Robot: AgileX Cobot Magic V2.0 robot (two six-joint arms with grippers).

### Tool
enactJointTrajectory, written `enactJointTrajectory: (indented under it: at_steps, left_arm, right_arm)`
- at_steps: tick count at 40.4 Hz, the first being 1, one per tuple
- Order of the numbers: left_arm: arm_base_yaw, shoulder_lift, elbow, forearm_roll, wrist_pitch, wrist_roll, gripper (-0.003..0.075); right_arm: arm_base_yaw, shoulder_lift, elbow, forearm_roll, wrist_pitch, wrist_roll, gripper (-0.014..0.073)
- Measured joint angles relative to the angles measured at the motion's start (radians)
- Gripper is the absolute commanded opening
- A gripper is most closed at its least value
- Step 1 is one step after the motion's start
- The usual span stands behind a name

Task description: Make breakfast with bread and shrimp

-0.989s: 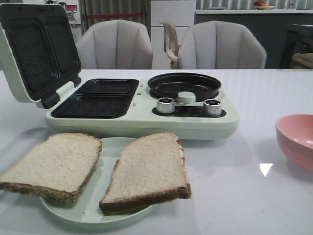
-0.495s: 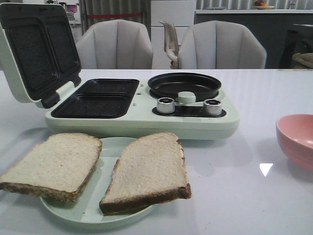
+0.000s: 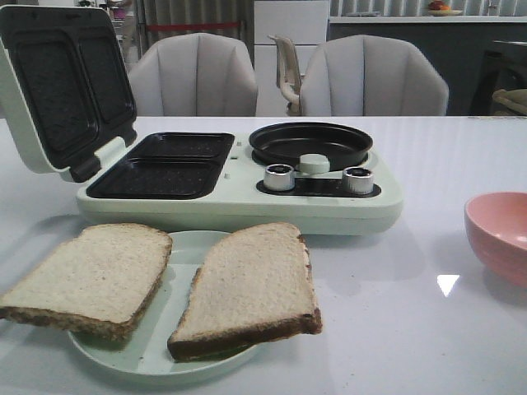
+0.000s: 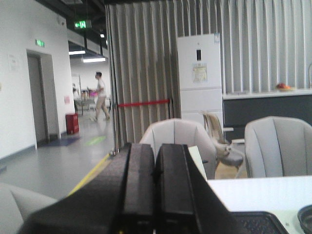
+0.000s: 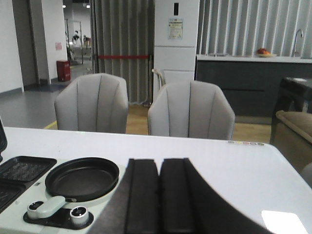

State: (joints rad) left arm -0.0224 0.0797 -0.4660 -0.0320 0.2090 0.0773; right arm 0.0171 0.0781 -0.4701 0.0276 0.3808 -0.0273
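Two slices of bread lie on a pale green plate [image 3: 185, 255] at the front: the left slice [image 3: 90, 276] hangs over the plate's left rim, the right slice [image 3: 251, 288] lies beside it. No shrimp shows in any view. My left gripper [image 4: 155, 151] is shut and empty, raised and facing the room beyond the table. My right gripper [image 5: 159, 165] is shut and empty, above the table to the right of the black round pan [image 5: 82, 178]. Neither gripper shows in the front view.
A pale green breakfast maker [image 3: 239, 197] stands behind the plate, its lid [image 3: 62, 82] open at the left, two black grill wells [image 3: 165, 164], the round pan [image 3: 311, 144] and two knobs [image 3: 280, 177]. A pink bowl [image 3: 498, 234] sits at the right edge. Chairs stand beyond the table.
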Motion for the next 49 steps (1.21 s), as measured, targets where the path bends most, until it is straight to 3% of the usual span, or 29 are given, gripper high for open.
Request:
enactJointTrajectory:
  at_steps: [5,12,32,36,39,45,49]
  left_arm:
    - [0.0,0.089,-0.086,0.002,0.117,-0.002,0.0101]
    - [0.0,0.193,-0.102,-0.004,0.214,-0.002,0.0101]
    - [0.0,0.294,-0.038,-0.077,0.295,-0.002,0.0102]
    - [0.0,0.294,-0.038,-0.077,0.295,-0.002,0.0113]
    - [0.0,0.294,-0.038,-0.079,0.298,-0.002,0.018]
    - [0.0,0.294,-0.038,-0.079,0.302,-0.003,0.0467]
    - [0.0,0.294,-0.038,-0.079,0.302,-0.003,0.0556]
  right_arm:
    - [0.0,0.099,-0.093,0.0,0.138,0.0,0.0036]
    - [0.0,0.22,-0.112,0.0,0.224,0.0,0.0036]
    - [0.0,0.354,-0.019,0.0,0.234,0.0,0.0039]
    - [0.0,0.354,-0.019,0.0,0.234,0.0,0.0106]
    - [0.0,0.354,-0.019,0.0,0.234,0.0,0.0213]
    - [0.0,0.354,-0.019,0.0,0.232,0.0,0.0493]
    - [0.0,0.354,-0.019,0.0,0.225,0.0,0.0577]
